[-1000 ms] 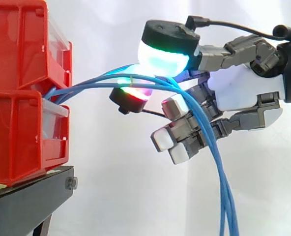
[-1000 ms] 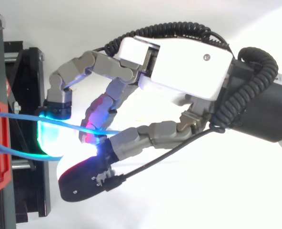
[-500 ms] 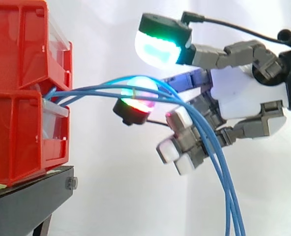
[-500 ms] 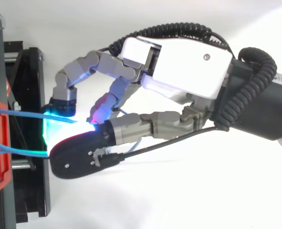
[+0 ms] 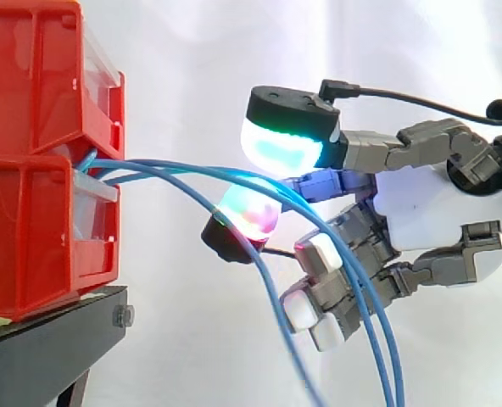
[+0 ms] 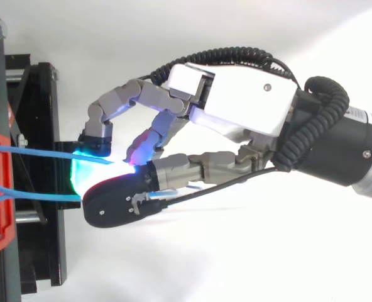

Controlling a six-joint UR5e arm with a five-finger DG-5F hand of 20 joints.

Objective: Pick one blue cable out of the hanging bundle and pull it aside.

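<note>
Several blue cables [image 5: 158, 165] ran from 9 o'clock through my hand [image 5: 429, 203]. Whether it pinched any, I couldn't tell.

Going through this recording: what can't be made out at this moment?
Whether the hand grips any blue cable: side view, the cables overlap there; top view, the hand's glow washes them out.
The cables' lower ends: side view, cut off by the bottom edge.
Where the cables start inside the red bins: hidden by the bin walls, both views.
</note>
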